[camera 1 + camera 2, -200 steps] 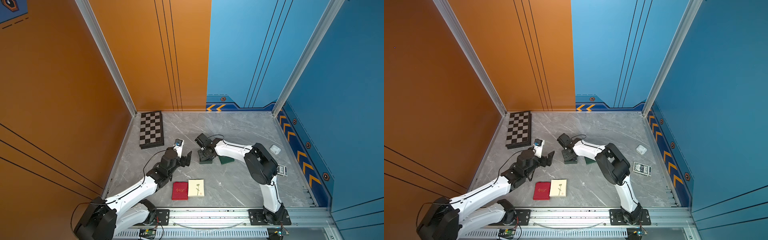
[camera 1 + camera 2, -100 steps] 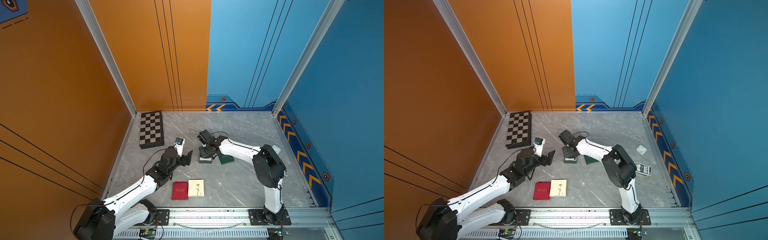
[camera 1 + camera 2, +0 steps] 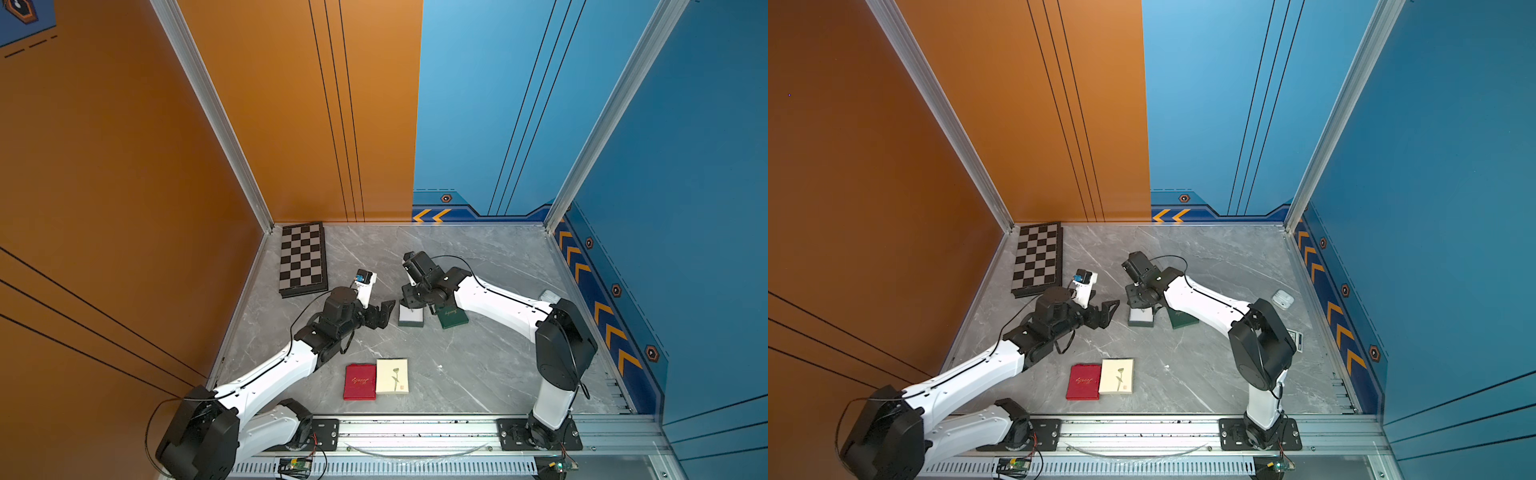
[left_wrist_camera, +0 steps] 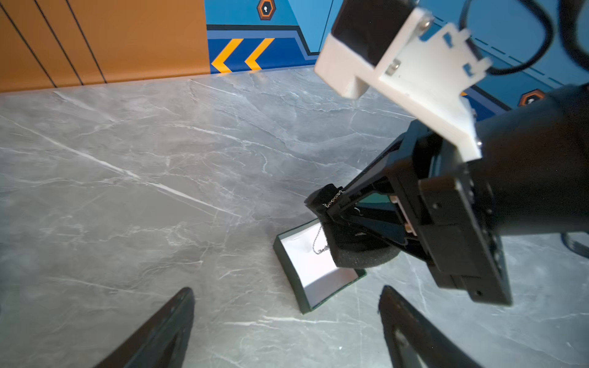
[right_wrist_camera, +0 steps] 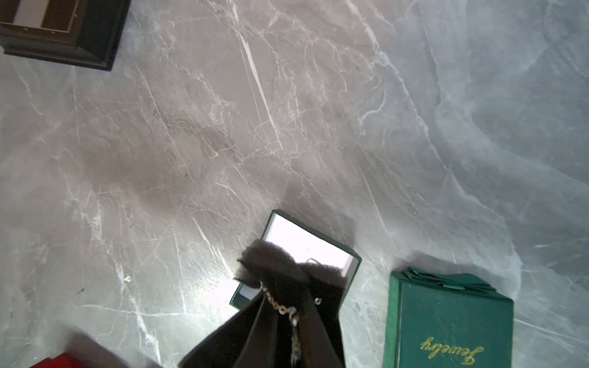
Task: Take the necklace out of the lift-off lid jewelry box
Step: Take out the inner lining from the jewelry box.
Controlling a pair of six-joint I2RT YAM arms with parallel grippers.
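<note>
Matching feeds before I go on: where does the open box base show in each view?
In a top view: box base mid-table, beside the green lid.
In a top view: same place, beside the green lid.
Left wrist: under the right gripper.
Right wrist: behind the foam pad, beside the green lid.
Shared landmark: the right gripper, jaws shut on the foam pad above the base.

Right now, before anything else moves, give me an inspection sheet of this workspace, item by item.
Surface: grey marble tabletop, no spills seen.
Job's things: green box base open; lid beside it, apart; black foam insert with the necklace held above the base.
Clutter: chessboard, red box, cream box, white case.
Grippers: right gripper shut on the foam insert; left gripper open, empty.
Cables: black cable looping over the right wrist; left-arm cable.
Surroundings: orange wall, blue wall, front rail.
</note>
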